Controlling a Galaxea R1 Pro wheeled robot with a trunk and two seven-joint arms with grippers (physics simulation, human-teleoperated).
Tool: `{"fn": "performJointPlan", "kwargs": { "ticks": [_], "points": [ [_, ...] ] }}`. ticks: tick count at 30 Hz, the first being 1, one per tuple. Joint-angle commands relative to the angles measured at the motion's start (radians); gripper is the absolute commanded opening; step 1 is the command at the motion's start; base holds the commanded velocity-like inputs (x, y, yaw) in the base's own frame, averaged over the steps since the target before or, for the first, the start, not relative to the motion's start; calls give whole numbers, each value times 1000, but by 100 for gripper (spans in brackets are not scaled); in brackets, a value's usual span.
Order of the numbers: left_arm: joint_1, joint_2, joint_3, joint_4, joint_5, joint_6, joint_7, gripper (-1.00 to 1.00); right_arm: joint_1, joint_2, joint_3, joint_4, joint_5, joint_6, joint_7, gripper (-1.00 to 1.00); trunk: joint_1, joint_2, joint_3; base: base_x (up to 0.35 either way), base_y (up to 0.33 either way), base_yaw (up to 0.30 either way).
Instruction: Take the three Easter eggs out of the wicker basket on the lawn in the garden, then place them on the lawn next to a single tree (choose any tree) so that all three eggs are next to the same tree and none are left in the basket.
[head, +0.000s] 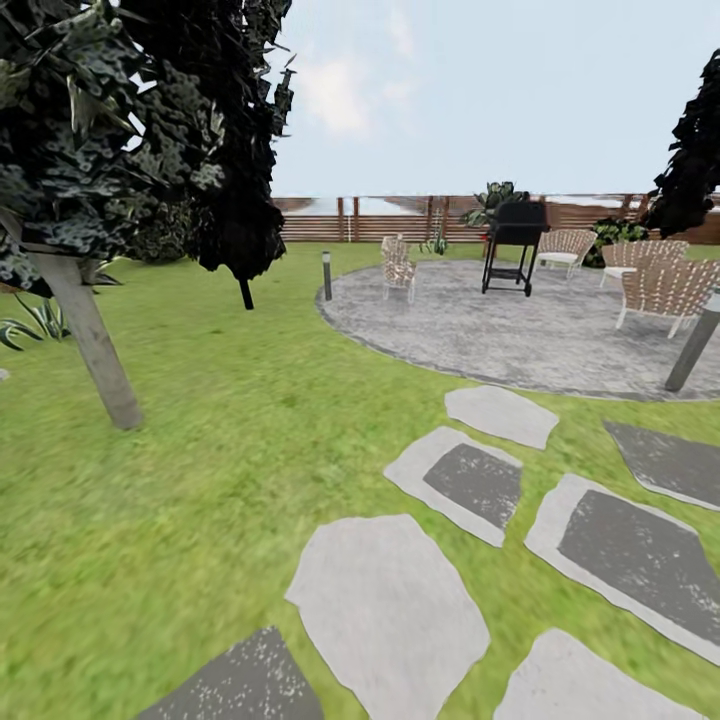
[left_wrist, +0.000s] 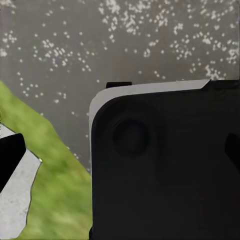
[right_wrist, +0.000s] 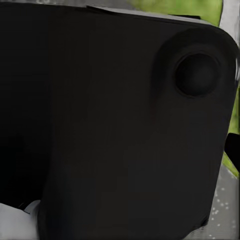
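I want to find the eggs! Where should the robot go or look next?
Probably turn to scan more of the lawn. Ahead are a tree, stepping stones and a grey patio with chairs and a grill, so looking elsewhere for the basket seems wise.

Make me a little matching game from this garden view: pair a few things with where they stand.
Things:
1. tree with the pale trunk
2. black grill
3. stepping stones
4. wooden fence

Places:
A. on the round paved patio, among the woven chairs
B. along the far edge of the garden
C. on the lawn at the left, close to the camera
D. set in the grass in the foreground, leading toward the patio

Pairs: 1-C, 2-A, 3-D, 4-B
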Motion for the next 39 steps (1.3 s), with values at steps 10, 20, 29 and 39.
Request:
{"fn": "performJointPlan", "kwargs": {
  "ticks": [10, 20, 29, 39],
  "points": [
    [0, 0, -1, 0, -1, -2, 0, 100, 0, 0, 7, 0, 0, -2, 0, 100, 1, 0, 15, 335, 0, 0],
    [0, -1, -1, 0, -1, -2, 0, 100, 0, 0, 7, 0, -1, -2, 0, 100, 1, 0, 31, 335, 0, 0],
    [0, -1, -2, 0, -1, -2, 0, 100, 0, 0, 7, 0, -1, -2, 0, 100, 1, 0, 46, 335, 0, 0],
    [0, -1, -1, 0, -1, -2, 0, 100, 0, 0, 7, 0, -1, -2, 0, 100, 1, 0, 62, 335, 0, 0]
  ]
}}
